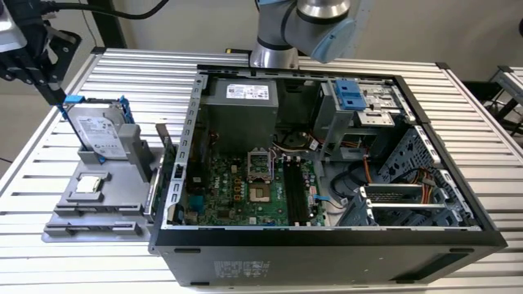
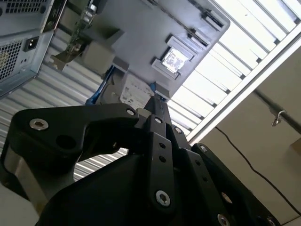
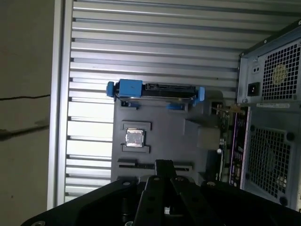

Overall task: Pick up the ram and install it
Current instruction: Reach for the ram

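Note:
My gripper [image 1: 57, 97] hangs high at the exterior view's far left, above the grey holder tray [image 1: 122, 214]. Its black fingers meet at the tip in both wrist views, gripper [image 2: 157, 101] and gripper [image 3: 163, 164], with nothing between them. In the first wrist view, a long dark strip [image 3: 181, 165] runs along a slot of the tray just past the fingertip. I cannot tell whether that strip is the ram or a bare groove. The motherboard's black memory slots [image 1: 296, 191] lie inside the open computer case [image 1: 327, 239].
A silver hard drive [image 1: 97, 133] with blue rails stands upright on the tray, beside a small square chip [image 1: 90, 182]. A circuit card with a metal bracket [image 1: 168, 160] stands between tray and case. The slatted metal table [image 1: 49, 263] carries everything.

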`<state>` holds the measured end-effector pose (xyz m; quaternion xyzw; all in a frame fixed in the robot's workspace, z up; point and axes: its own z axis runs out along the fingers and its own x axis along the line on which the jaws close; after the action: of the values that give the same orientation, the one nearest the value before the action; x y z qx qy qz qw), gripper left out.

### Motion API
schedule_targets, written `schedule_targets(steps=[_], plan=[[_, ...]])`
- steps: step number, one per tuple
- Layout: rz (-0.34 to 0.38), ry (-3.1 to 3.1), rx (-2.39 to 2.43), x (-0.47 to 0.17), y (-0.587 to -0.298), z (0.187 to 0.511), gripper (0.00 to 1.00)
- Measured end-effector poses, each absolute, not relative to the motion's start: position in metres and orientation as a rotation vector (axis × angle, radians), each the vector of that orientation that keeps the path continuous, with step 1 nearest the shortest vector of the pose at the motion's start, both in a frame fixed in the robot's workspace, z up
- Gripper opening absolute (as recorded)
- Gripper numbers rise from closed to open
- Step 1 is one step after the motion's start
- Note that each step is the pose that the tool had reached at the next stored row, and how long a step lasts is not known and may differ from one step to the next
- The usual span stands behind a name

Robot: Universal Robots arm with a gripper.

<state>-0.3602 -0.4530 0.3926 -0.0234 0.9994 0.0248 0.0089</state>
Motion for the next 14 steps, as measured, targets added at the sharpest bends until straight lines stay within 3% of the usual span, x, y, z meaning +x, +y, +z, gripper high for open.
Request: schedule_targets(steps=[14], plan=[[0.077,3.123,-0.062,-0.36,-0.493,0.392,0.0]])
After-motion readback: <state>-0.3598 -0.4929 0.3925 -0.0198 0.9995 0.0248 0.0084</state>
